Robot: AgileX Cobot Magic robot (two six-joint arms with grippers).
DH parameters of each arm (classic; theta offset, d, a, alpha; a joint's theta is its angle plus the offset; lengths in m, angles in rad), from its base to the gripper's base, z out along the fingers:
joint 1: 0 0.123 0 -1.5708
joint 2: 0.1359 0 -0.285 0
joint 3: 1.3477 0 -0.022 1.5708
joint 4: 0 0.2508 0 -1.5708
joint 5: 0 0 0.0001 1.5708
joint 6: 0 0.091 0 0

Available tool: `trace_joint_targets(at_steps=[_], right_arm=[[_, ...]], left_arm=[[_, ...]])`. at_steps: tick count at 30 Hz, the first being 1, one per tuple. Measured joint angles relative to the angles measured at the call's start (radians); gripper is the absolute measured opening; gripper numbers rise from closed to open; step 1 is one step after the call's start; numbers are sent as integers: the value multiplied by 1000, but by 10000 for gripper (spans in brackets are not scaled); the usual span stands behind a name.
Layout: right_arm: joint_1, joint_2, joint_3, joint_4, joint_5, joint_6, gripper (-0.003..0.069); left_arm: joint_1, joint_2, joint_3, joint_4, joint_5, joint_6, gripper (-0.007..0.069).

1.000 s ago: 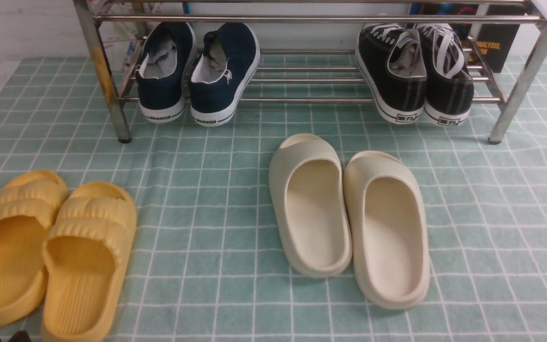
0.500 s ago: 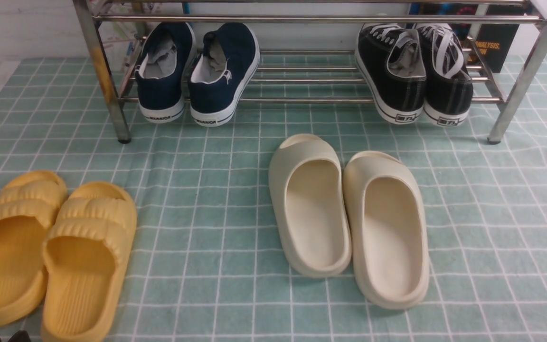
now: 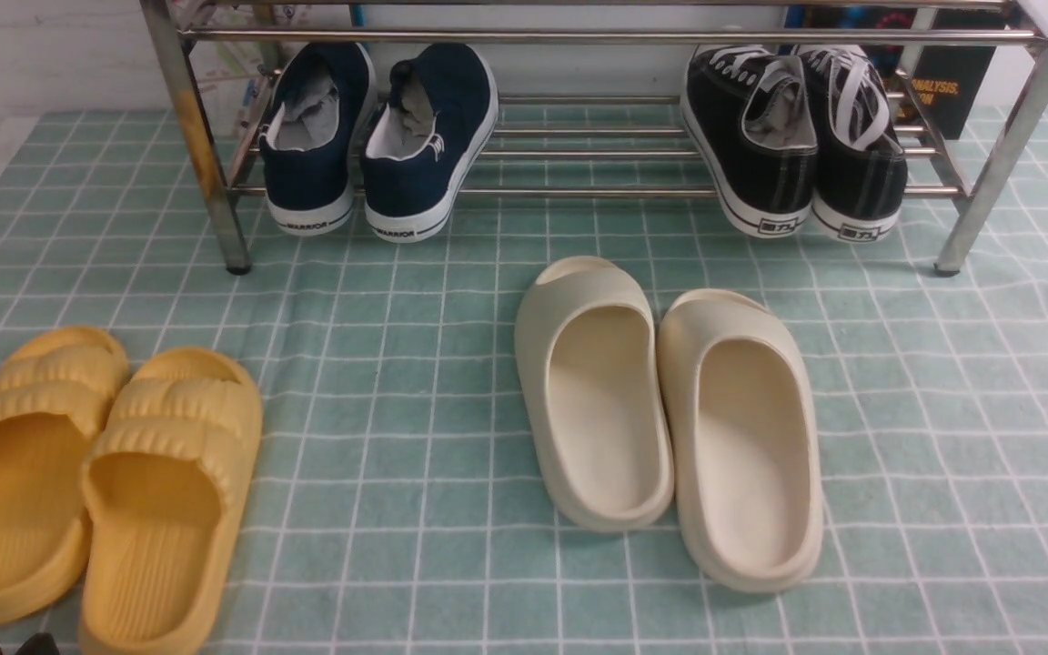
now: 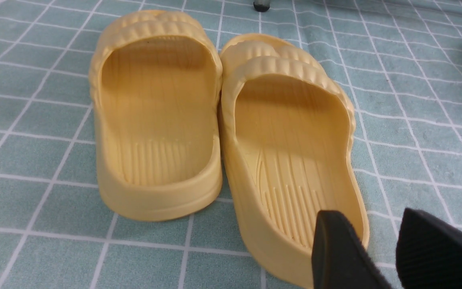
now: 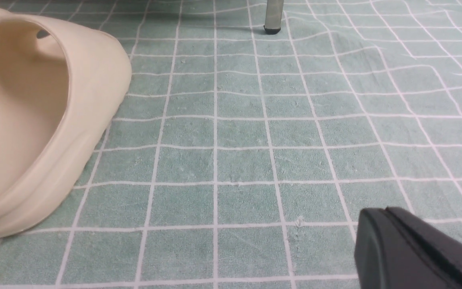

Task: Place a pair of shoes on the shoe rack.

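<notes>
The pair of shoes, two black lace-up sneakers (image 3: 760,155) (image 3: 856,159) with white laces, stands side by side on the right end of the shoe rack's lower rails, heels toward me. The shoe rack (image 3: 579,36) is a chrome tube frame across the back. My left gripper (image 4: 369,216) is open just behind the heel of a yellow slipper (image 4: 291,152), holding nothing; its dark tips (image 3: 10,646) barely show at the front view's bottom edge. My right gripper (image 5: 375,218) is shut and empty, low over bare cloth, and out of the front view.
Navy slip-on sneakers (image 3: 378,136) sit on the rack's left end. A yellow slipper pair (image 3: 96,491) lies front left and a cream slipper pair (image 3: 670,418) (image 5: 26,120) in the middle, on green checked cloth (image 3: 397,364). A rack leg (image 5: 273,16) stands ahead of the right gripper.
</notes>
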Motion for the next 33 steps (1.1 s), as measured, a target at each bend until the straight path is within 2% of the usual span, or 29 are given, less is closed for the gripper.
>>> trace_joint_targets(at_steps=[33], right_arm=[[0, 0, 0, -3, 1, 0, 4]], left_arm=[[0, 0, 0, 0, 0, 0, 239]])
